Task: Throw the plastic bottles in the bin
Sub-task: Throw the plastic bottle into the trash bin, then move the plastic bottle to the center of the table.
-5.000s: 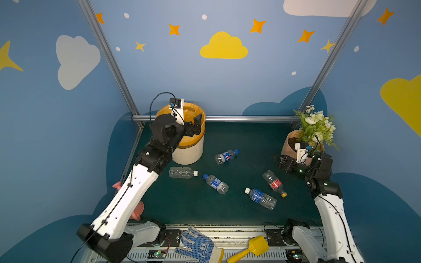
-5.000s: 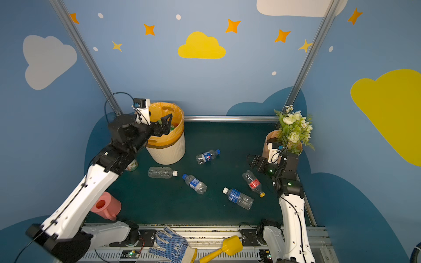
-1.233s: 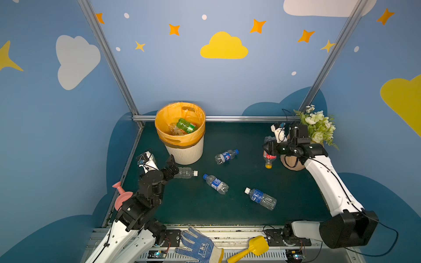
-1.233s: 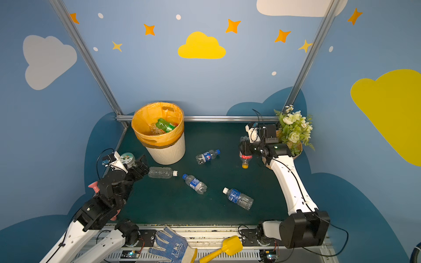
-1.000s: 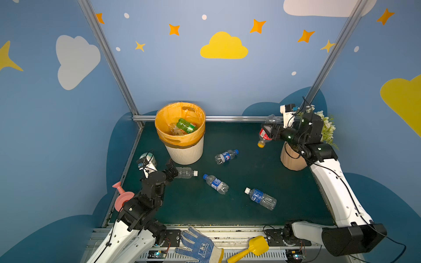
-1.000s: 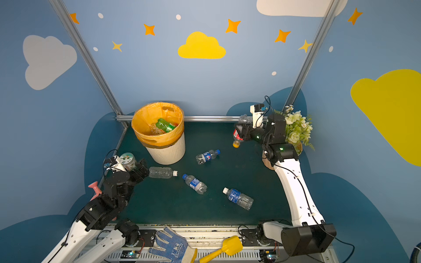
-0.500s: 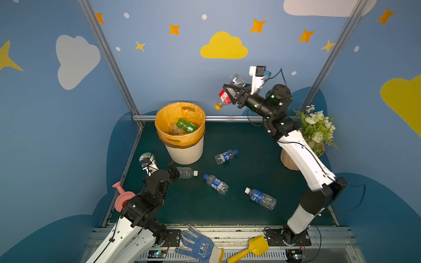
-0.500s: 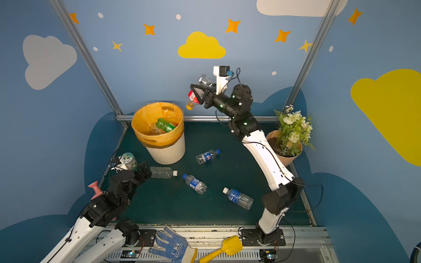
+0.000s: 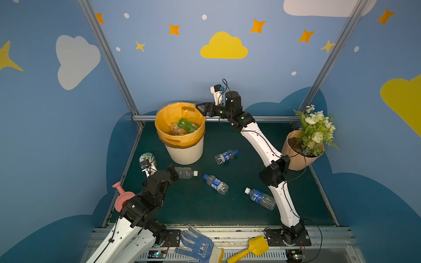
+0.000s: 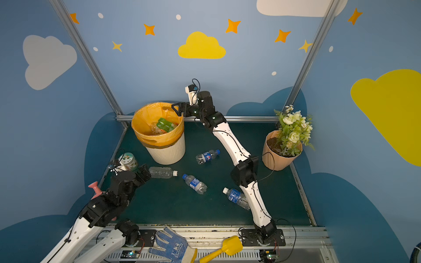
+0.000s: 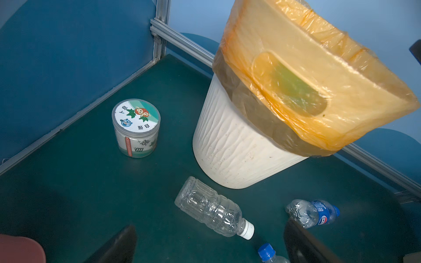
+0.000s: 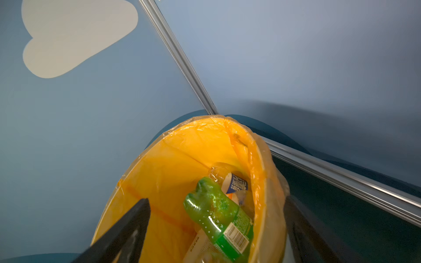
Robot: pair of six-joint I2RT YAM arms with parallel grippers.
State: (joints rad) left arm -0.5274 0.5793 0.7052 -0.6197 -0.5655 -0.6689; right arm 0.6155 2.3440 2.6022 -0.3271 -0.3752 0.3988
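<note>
Clear white-capped plastic bottle [image 9: 185, 172]: on its side beside the cream ribbed orange-bagged bin [image 9: 184, 154], just ahead of the left gripper [image 9: 172, 171], fingers wide apart and empty, long axis slanting across their gap; right gripper [image 9: 201, 108], likewise spread and empty, over the bin rim.

Cream ribbed bin [image 9: 184, 152] upright, orange-lined, green bottle [image 9: 186, 124] inside; four clear bottles [image 9: 215, 184] lying nearby

We have the bin [image 9: 184, 154] left of frame centre, with several bottles [image 9: 187, 124] inside it. On the mat [image 9: 193, 209]: bottle A [image 9: 185, 172] right below the bin, bottle B [image 9: 226, 156] right of the bin, bottle C [image 9: 216, 184] below B, bottle D [image 9: 259, 198] lower right of C. Jar [image 9: 147, 157] sits lower left of the bin, flower pot [image 9: 298, 161] at the right edge, glove [image 9: 197, 247] and scoop [image 9: 256, 248] along the bottom.
</note>
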